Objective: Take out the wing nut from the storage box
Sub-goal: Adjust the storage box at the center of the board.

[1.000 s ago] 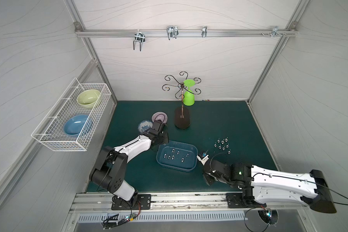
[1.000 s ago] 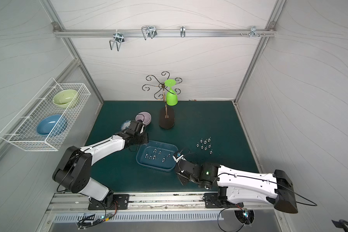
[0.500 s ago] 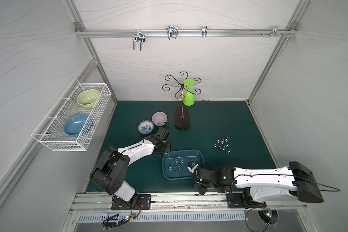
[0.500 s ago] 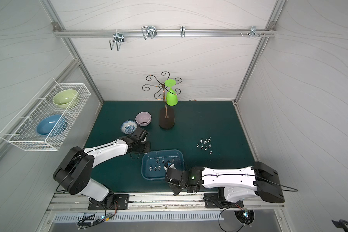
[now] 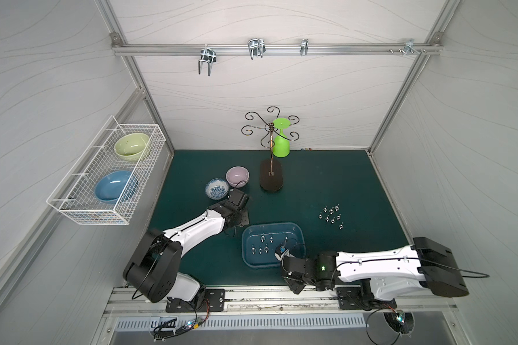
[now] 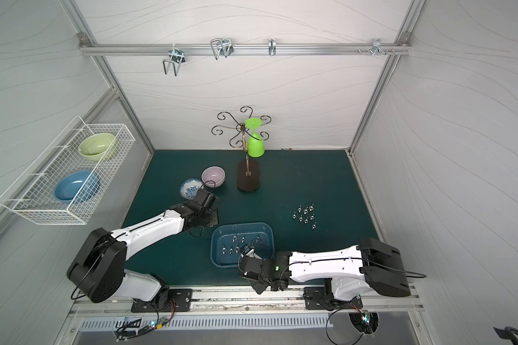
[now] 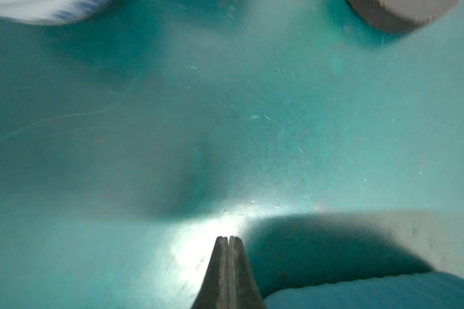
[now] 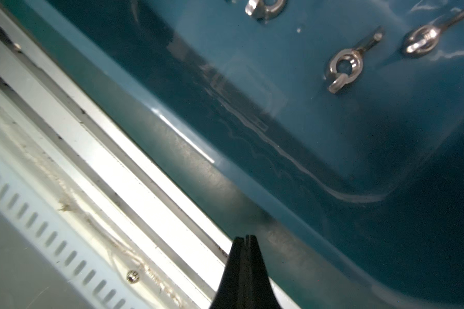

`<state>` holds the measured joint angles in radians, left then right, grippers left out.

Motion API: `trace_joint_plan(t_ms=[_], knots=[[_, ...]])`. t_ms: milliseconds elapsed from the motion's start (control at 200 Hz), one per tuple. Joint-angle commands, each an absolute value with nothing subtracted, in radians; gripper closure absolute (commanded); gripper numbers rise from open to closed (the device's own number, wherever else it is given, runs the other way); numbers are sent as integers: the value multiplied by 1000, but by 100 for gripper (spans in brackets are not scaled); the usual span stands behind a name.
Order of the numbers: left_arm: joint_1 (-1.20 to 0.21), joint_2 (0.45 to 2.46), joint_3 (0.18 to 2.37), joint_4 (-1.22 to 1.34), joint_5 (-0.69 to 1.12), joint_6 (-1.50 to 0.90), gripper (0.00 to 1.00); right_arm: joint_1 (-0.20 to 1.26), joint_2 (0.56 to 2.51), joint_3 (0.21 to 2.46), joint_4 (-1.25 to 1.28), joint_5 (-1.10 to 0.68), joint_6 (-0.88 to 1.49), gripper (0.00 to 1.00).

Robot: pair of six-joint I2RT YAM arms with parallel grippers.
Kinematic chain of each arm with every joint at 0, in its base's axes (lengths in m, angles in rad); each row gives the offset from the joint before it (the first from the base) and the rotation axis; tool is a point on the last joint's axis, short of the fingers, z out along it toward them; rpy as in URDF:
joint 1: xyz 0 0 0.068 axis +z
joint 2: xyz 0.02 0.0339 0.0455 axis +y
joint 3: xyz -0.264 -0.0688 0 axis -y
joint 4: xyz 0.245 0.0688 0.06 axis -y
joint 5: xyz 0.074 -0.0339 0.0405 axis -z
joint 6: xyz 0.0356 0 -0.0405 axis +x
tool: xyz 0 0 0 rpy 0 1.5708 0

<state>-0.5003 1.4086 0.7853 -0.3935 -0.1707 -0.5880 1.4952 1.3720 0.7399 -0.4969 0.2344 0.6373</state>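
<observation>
The dark-blue storage box [image 5: 246, 236] [image 6: 215, 239] lies near the front of the green mat, with several silver wing nuts [image 5: 263, 238] [image 6: 235, 238] on its floor. The right wrist view shows its near rim [image 8: 188, 144] and three wing nuts [image 8: 343, 67] inside. My right gripper [image 5: 295, 287] [image 6: 259, 288] [image 8: 245, 237] is shut and empty. It hangs just outside the box's front rim, over the edge of the mat by the rail. My left gripper [image 5: 242, 217] [image 6: 210, 217] [image 7: 228, 237] is shut and empty, low over the mat beyond the box's far left corner [image 7: 386, 294].
Several more wing nuts [image 5: 331, 216] [image 6: 305, 215] lie in a cluster on the mat, right of the box. A patterned bowl [image 5: 216, 188] and a pink bowl [image 5: 237, 176] stand behind the left gripper. A dark-based stand [image 5: 271, 179] holds a green glass [image 5: 280, 146]. A wire basket [image 5: 72, 209] hangs on the left wall.
The storage box has slid toward the front and turned. The left gripper has drawn back from the bowls. The right arm has swung its gripper down to the front rail.
</observation>
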Motion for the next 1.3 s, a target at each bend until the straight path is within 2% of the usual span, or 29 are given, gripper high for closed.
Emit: trace_joint_plan(t_ms=[0, 325, 570, 780, 915, 1145, 1185, 1295], knots=[[-484, 1344, 721, -442, -229, -669, 98, 1474, 1401, 779, -457, 273, 608, 100], [-480, 1191, 535, -437, -119, -799, 100, 1407, 1470, 804, -385, 257, 569, 100], [-492, 1265, 513, -293, 34, -829, 100, 1338, 1509, 815, -341, 232, 531, 100], [-497, 1334, 587, -248, 57, -817, 100, 1303, 1529, 837, -338, 206, 510, 100], [-497, 1372, 632, -223, 74, -807, 100, 1304, 1487, 850, -394, 197, 505, 100], [-500, 1455, 697, -181, 112, -782, 100, 1304, 1301, 904, -559, 197, 507, 100], [-500, 1456, 701, -172, 113, -774, 100, 1302, 1287, 927, -585, 215, 495, 97], [-500, 1441, 718, -172, 91, -753, 100, 1251, 1310, 982, -608, 251, 445, 75]])
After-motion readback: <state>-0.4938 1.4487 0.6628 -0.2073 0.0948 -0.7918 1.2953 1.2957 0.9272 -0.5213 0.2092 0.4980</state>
